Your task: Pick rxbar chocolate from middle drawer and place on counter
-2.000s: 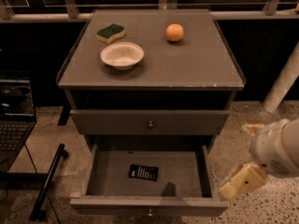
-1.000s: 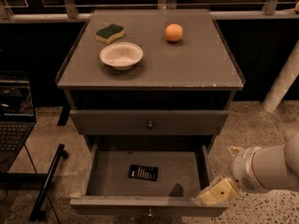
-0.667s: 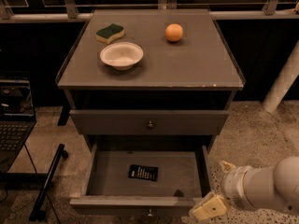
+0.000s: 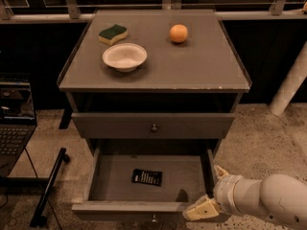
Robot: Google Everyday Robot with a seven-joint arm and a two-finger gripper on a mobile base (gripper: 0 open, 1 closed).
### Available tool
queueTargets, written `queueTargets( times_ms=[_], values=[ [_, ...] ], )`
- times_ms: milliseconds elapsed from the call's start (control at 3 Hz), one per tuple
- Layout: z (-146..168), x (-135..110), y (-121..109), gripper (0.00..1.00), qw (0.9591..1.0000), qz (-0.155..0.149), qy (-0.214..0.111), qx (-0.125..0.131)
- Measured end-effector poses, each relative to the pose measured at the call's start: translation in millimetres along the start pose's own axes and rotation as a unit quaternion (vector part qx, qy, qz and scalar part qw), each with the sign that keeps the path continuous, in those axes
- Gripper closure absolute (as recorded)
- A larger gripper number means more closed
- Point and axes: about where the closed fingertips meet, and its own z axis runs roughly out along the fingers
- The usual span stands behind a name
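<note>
1. The rxbar chocolate (image 4: 147,177) lies flat on the grey floor of the open middle drawer (image 4: 115,178), slightly left of the drawer's centre.
2. Its long axis runs left to right across the drawer, almost parallel to the front panel. The right end sits a touch nearer the front, and the white print shows on the upward face.
3. The hand (image 4: 204,208) is low at the drawer's front right corner, over the front rim. It is to the right of the bar and not touching it.
4. The hand is open.
5. Above the open drawer, the other drawer front (image 4: 120,125) is closed, with its round knob (image 4: 154,127) in the middle.
6. The table (image 4: 196,66) carries a green-and-yellow sponge (image 4: 113,33) at the back left and a white bowl (image 4: 124,56) just in front of it. An orange (image 4: 178,33) sits apart to the right.
7. A laptop (image 4: 12,128) stands at the left edge.
</note>
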Motion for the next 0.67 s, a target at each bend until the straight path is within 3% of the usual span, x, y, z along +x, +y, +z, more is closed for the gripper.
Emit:
queueTargets(
  times_ms=[333,667],
  values=[
    [0.0,0.0,0.0,0.00,1.0000,0.000,0.000,0.000],
    [2.1,-3.0,-3.2,0.00,0.9987,-0.037,-0.015,0.033]
  ],
)
